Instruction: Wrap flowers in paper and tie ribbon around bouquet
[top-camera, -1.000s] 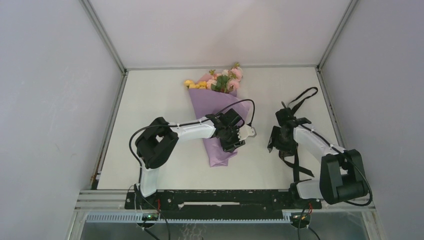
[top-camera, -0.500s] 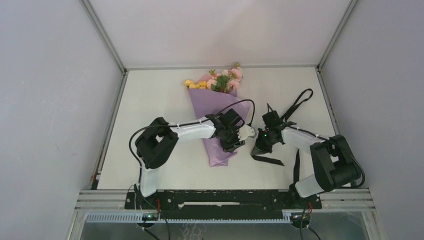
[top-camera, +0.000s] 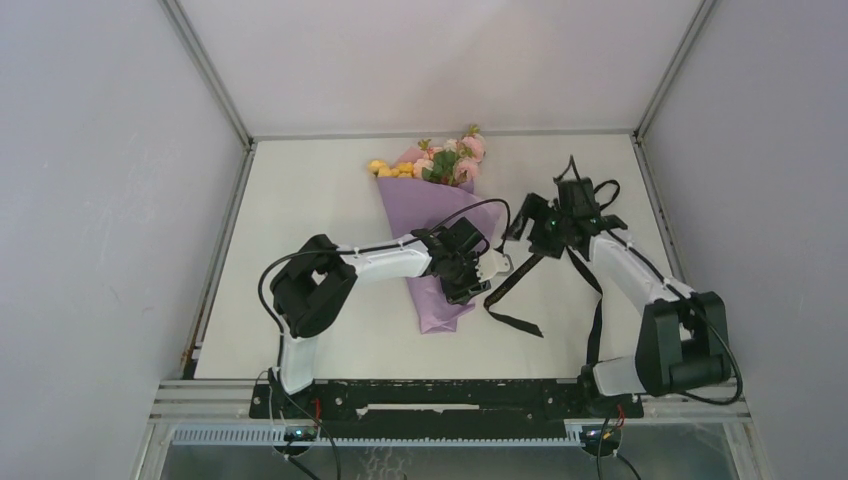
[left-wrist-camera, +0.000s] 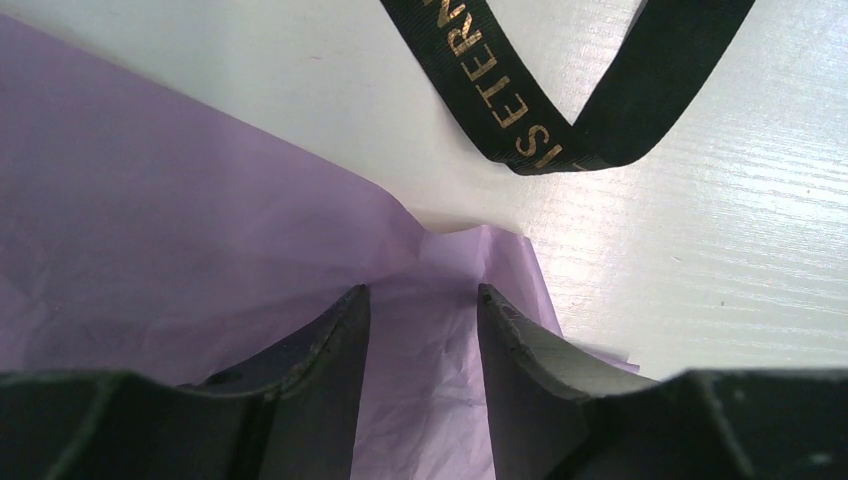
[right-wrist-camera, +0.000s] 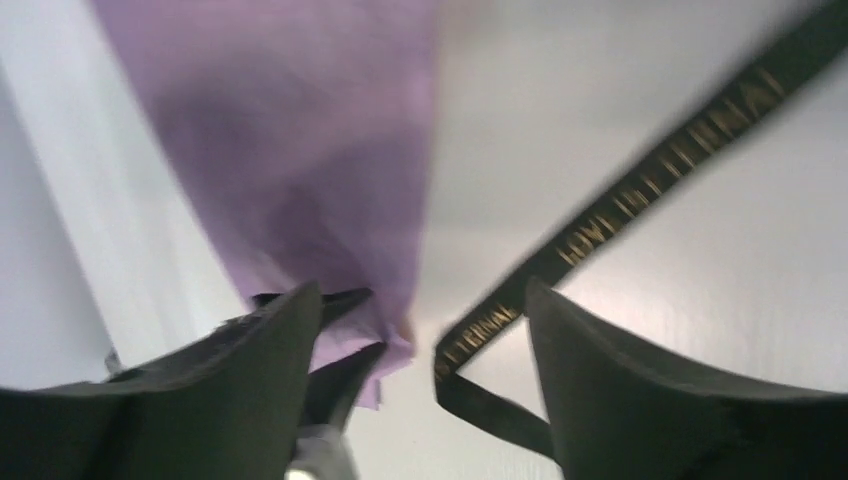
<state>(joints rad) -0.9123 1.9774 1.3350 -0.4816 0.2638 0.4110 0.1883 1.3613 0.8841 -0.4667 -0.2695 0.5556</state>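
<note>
Paper (top-camera: 430, 225): plain lilac-purple, faint creases. Flowers (top-camera: 447, 158) at paper's wide end: pink blooms, yellow ones to the left, bit of white, green leaves. Ribbon (top-camera: 513, 288) just right of paper: black w/ gold block lettering along its length. Table (top-camera: 300, 200) under paper: off-white, faint grain. Left arm (top-camera: 385, 262) & right arm (top-camera: 630, 275) either side of paper: white shells, black joints. Left gripper (left-wrist-camera: 423, 292) on paper: dark grey-black. Walls (top-camera: 100, 200) around: pale grey.
</note>
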